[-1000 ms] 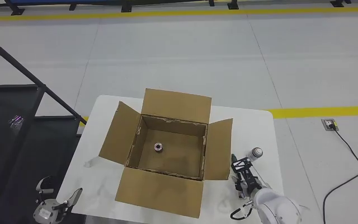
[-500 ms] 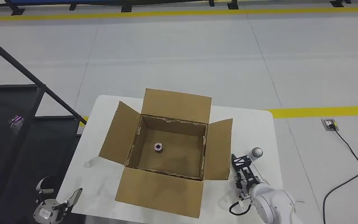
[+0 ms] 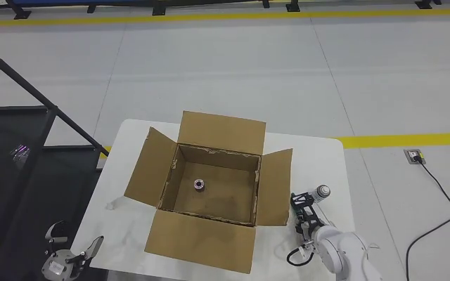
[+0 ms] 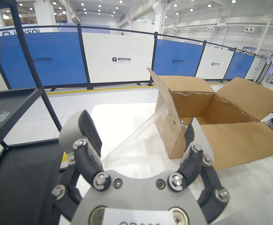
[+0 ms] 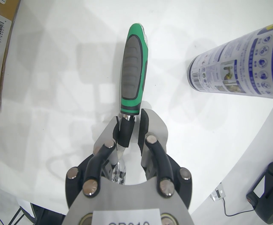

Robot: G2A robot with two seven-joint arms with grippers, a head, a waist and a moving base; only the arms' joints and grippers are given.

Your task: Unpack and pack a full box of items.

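Green-handled ratchet (image 5: 133, 64) lies on the table (image 3: 316, 161), right of the box (image 3: 221, 133). Its long axis points straight out from the right gripper (image 5: 130, 116), whose jaws straddle the black neck, not clamped. The left gripper (image 4: 138, 120) hangs spread wide, well apart.

Industrial hall: perforated blue-and-white partition panels (image 4: 119, 42), yellow floor line (image 3: 394, 140), ceiling spotlights (image 4: 99, 4)

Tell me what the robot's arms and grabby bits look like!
The left end effector and right end effector look alike. Each has a silver-grey metal plate, two curved silver fingers with black ribbed pads, black curved links, shiny round screws and a white label. The right arm is smooth, rounded and white, with a thin black cable looping beside it.
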